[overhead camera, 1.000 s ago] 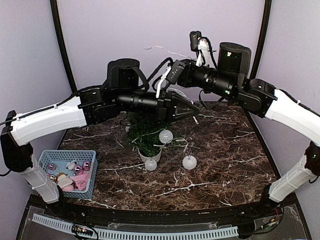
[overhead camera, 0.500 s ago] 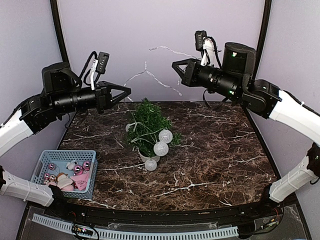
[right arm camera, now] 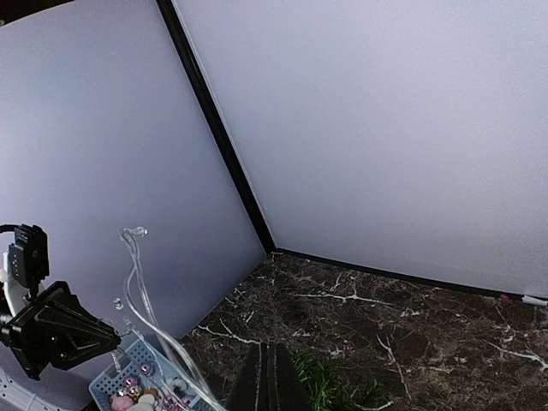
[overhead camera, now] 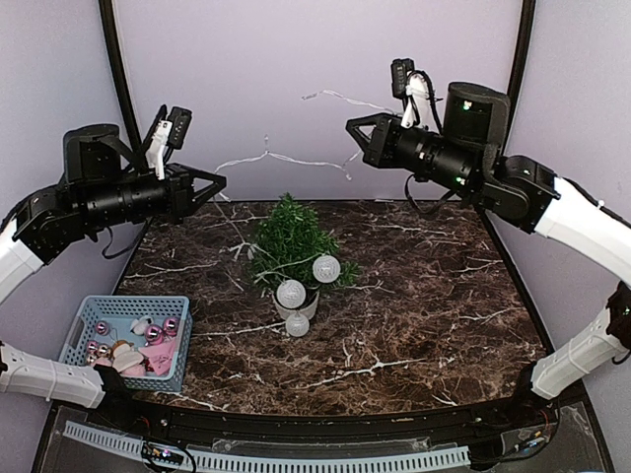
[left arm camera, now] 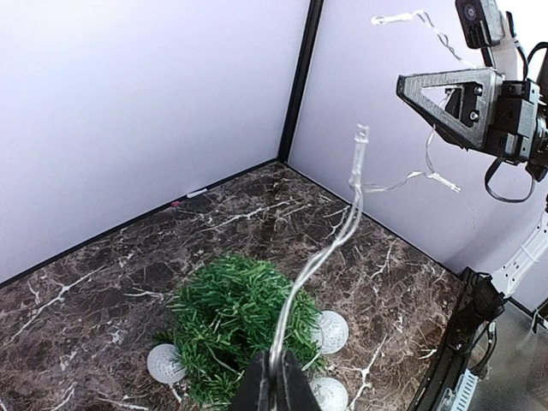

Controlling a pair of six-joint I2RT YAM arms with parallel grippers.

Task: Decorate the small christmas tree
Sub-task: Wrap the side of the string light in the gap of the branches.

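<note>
Nearest the arm bases, well below and behind the left claw [overhead camera: 220,183], a blue basket [overhead camera: 129,302] holds pink baubles [overhead camera: 156,335]; none of them is on the tree yet. Farther in, below the gap between the two claws, the small christmas tree [overhead camera: 288,239] stands upright on the dark marble tabletop [overhead camera: 434,296]. White globe lights [overhead camera: 326,267] hang against its lower branches, and one lies at the foot of its pot.

Higher and farther back, the left claw is clamped shut on a clear light string [overhead camera: 286,158], which rises from between its fingers in the left wrist view. The right claw [overhead camera: 351,126] is also pinched shut on that string. The span between them sags in the air above the treetop, clear of the needles.

The step in hand looks like draping the lights. The next move probably calls for both claws to stay high while the left one draws the string out to the left of the tree. They should keep it slack so the light tree is not tipped.
</note>
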